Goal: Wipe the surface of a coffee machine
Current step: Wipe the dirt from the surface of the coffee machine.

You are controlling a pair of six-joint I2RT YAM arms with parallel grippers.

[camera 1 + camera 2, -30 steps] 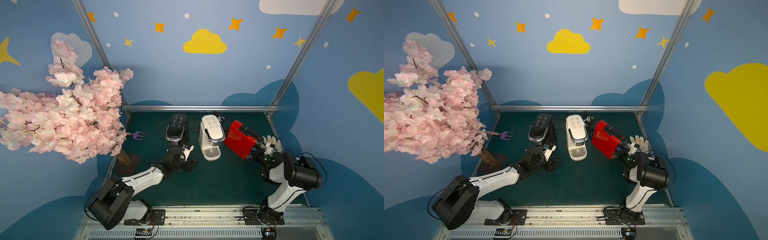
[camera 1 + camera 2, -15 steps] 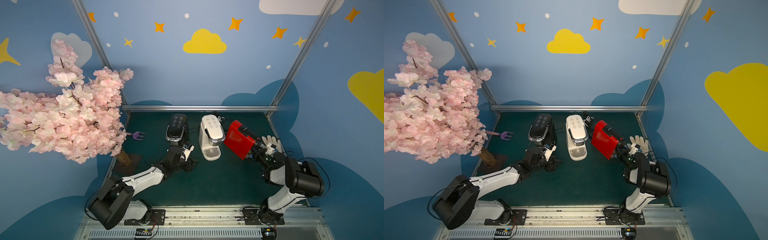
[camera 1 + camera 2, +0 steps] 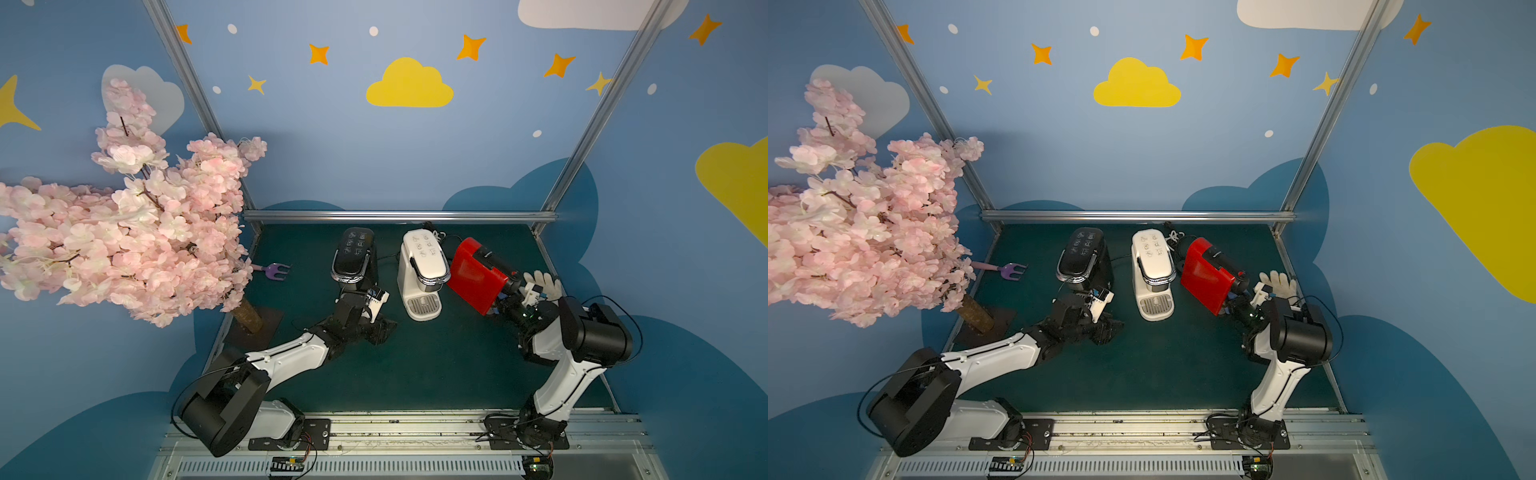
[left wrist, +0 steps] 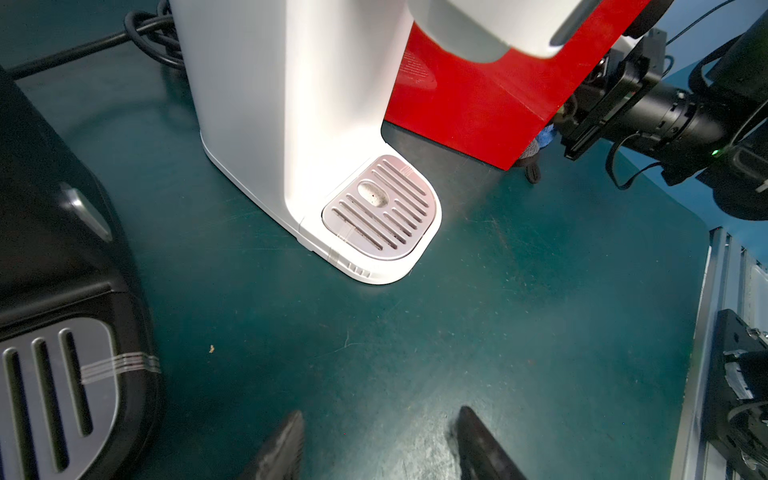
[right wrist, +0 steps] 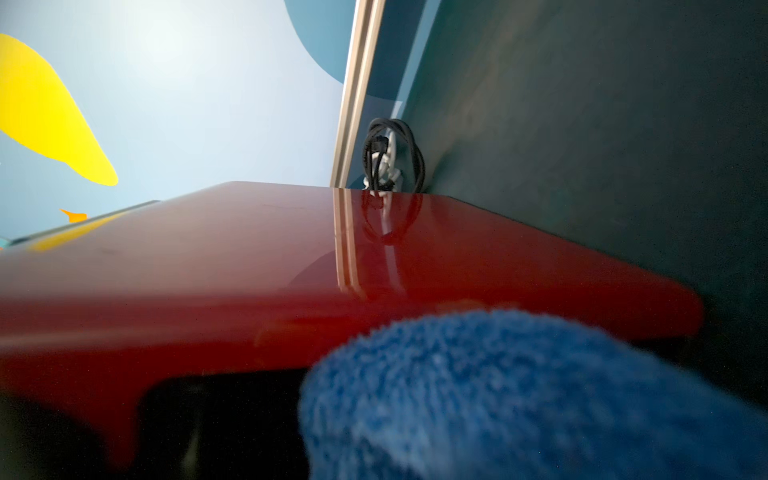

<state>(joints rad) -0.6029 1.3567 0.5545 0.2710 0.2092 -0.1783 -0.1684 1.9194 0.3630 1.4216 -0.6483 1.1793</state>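
Middle machine [image 3: 422, 266]: bench's [image 3: 436, 374] 12 o'clock.
Left machine [image 3: 353, 259]: its 9 o'clock.
Right machine [image 3: 473, 276]: its 3 o'clock.
Cloth [image 5: 519, 395]: right machine's 5 o'clock.
Glove [image 3: 544, 282]: right machine's 3 o'clock.

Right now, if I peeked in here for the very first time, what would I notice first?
Probably the big pink blossom tree spreading over the left side of the green table. Next comes the row at the back: the black coffee machine, the white coffee machine and, brightest of all, the red coffee machine at the right end. In the right wrist view, a fluffy blue cloth sits up against its shiny red side.
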